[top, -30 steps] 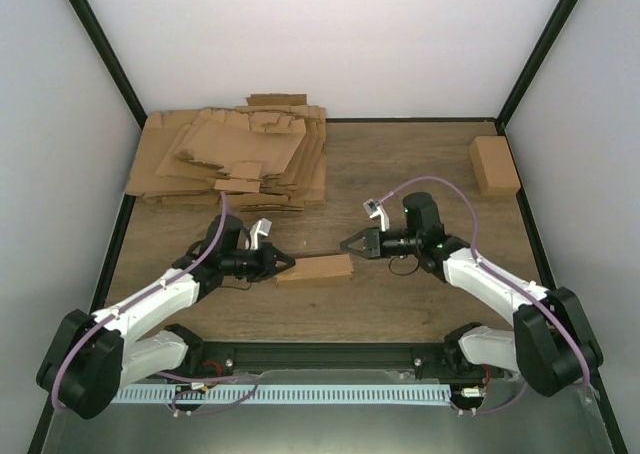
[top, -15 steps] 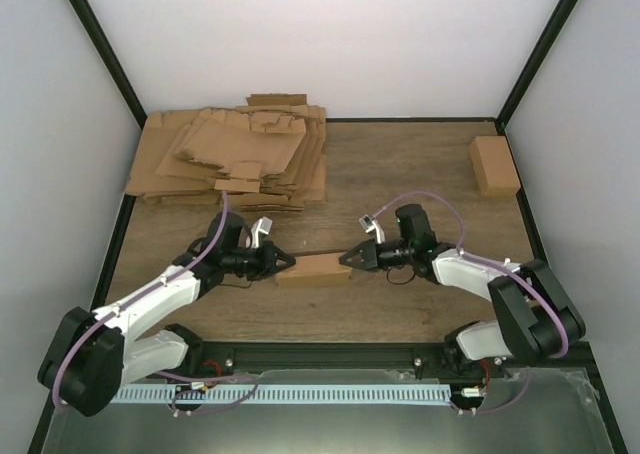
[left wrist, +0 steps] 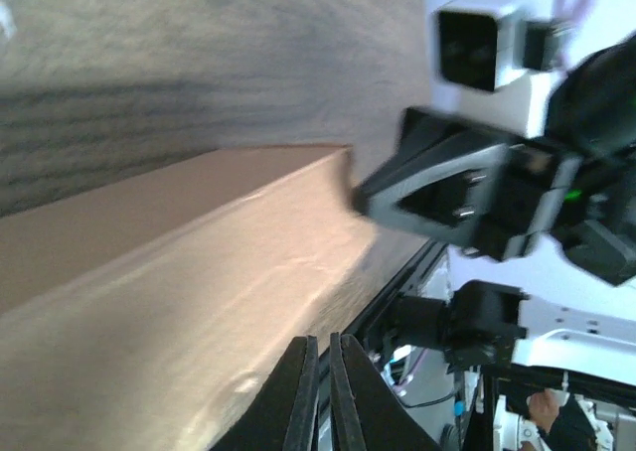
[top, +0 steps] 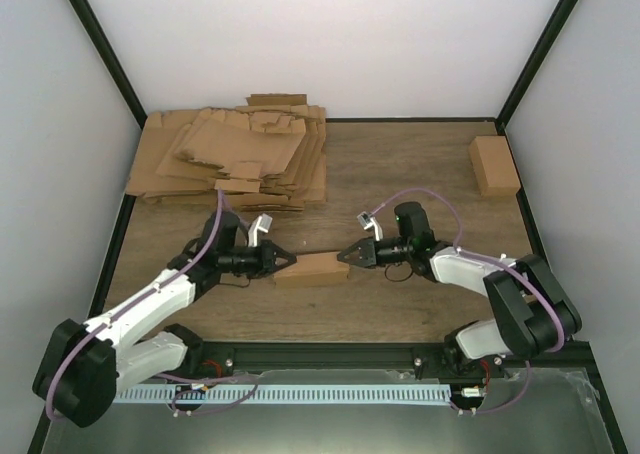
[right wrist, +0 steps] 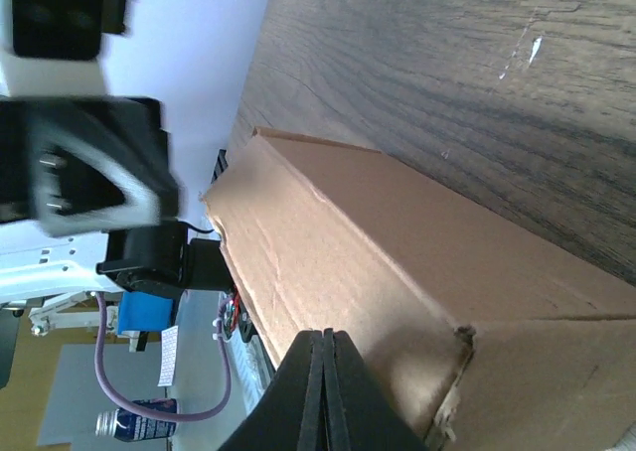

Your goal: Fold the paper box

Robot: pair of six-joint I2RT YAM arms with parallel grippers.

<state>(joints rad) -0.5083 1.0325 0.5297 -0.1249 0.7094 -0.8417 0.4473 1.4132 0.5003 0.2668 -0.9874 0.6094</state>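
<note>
My arms flank the paper box [top: 312, 269] on the table [top: 420, 164].
The left fingers [top: 285, 261] and the right fingers [top: 345, 255] are each pressed together, tips at its opposite ends.

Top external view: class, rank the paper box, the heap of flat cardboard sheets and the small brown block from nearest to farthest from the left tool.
1. Paper box, at the tip of the left tool.
2. Heap of cardboard sheets, behind it, far left.
3. Small brown block, far right corner.
</note>
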